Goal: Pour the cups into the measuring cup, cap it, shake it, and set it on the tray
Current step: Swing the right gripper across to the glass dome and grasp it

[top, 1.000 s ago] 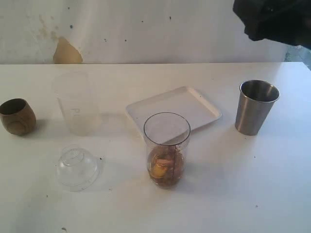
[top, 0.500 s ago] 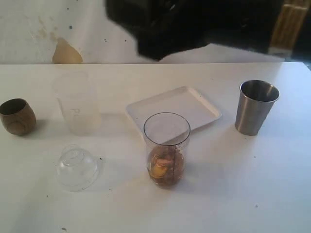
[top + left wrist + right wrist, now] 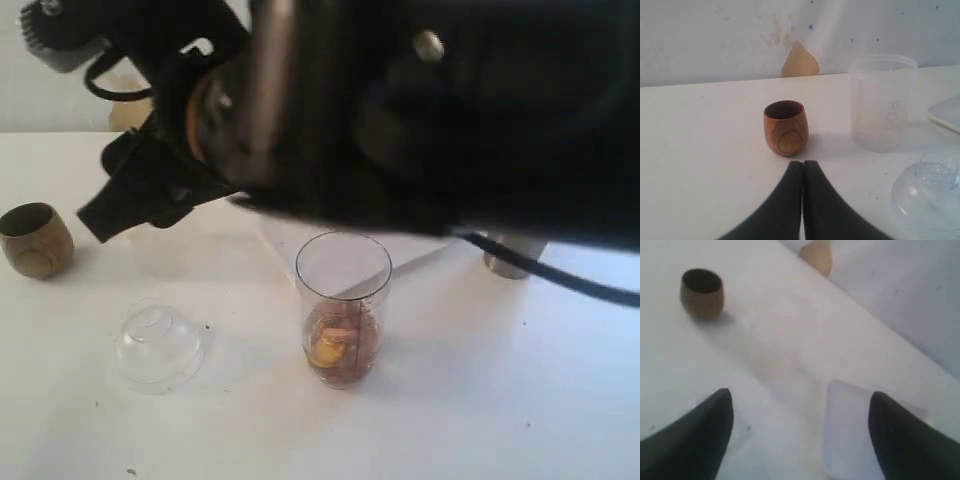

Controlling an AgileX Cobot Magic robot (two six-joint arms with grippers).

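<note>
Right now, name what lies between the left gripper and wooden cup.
Nothing but bare table separates left gripper and wooden cup, seen in left wrist view.

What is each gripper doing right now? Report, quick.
Left gripper: shut, holding nothing.
Right gripper: open, holding nothing.

Our right arm [image 3: 450, 120], a second ago only a dark corner above the worktop's [image 3: 500, 400] far right, now stretches across its whole far side. In the exterior view it covers part of the tray [image 3: 946, 112], part of the frosted cup [image 3: 882, 102] and all but the foot of the steel tumbler [image 3: 503, 265].
</note>
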